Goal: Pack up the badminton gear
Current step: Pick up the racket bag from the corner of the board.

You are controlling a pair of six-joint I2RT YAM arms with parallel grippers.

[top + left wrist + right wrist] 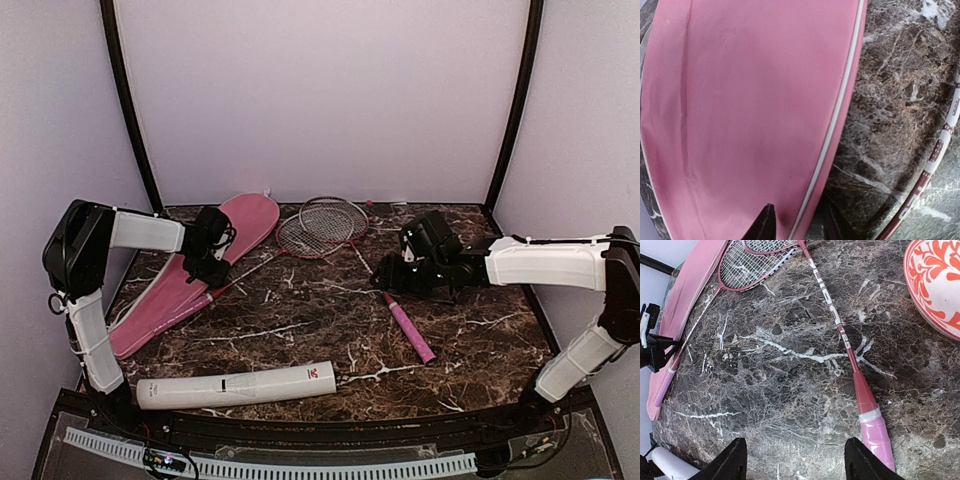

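Observation:
The long pink bag (160, 300) lies flat at the left. My left gripper (210, 268) is down on its right edge. In the left wrist view the jaws (799, 222) stand apart astride the bag's (750, 100) white-piped rim, open. Two red-framed rackets (322, 226) lie with heads overlapping at the back. One racket's shaft (935, 155) runs past the bag. The other's pink handle (412, 332) points to the front right. My right gripper (388, 282) hovers open just left of that handle (875, 432), nothing between its fingers (800, 462). The white tube (235, 386) lies on its side near the front.
The dark marble table (300, 320) is walled by pale panels at the back and sides. A round white object with a red pattern (935, 285) shows at the top right of the right wrist view. The tube's end (670, 465) shows at its bottom left.

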